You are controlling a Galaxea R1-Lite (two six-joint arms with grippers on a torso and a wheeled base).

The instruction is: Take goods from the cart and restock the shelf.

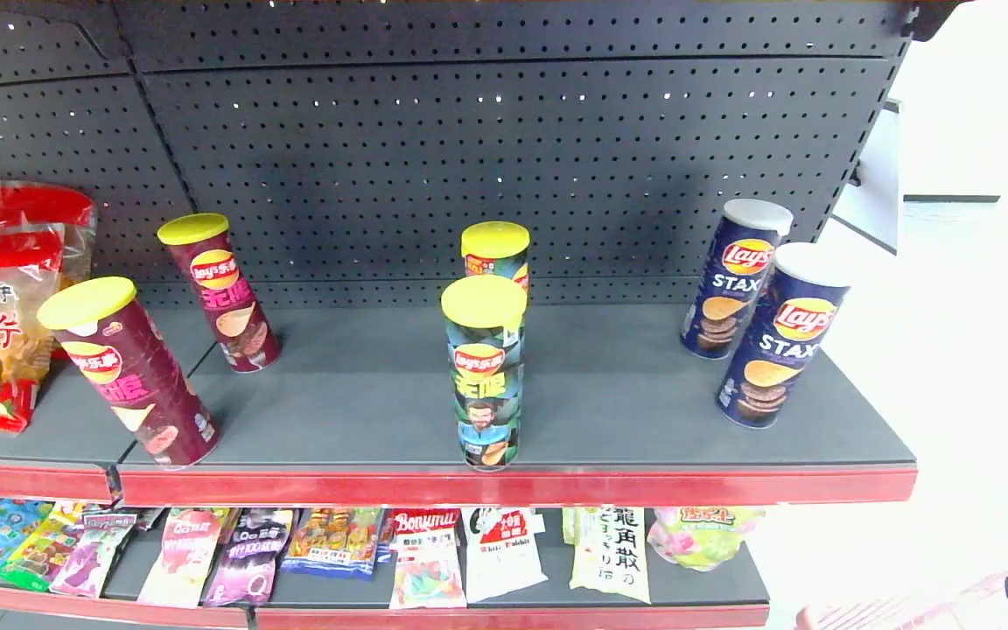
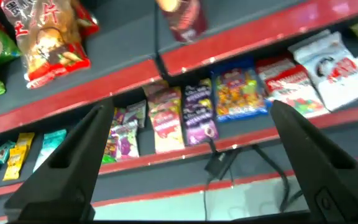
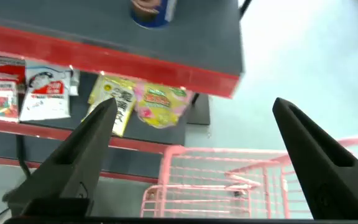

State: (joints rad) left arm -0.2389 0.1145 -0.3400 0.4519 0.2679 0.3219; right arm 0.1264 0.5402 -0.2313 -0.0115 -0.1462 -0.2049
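Left gripper and right gripper gape empty. Six cans stand on shelf; next pick from cart judged not begun.

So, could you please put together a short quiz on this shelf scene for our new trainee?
1. True or false: the left gripper and the right gripper are both open and empty.
2. How many yellow-lidded cans stand on the upper shelf?
3. What colour are the two cans nearest that shelf's right end? A. maroon B. green C. blue
Key: 1 true; 2 four; 3 C.
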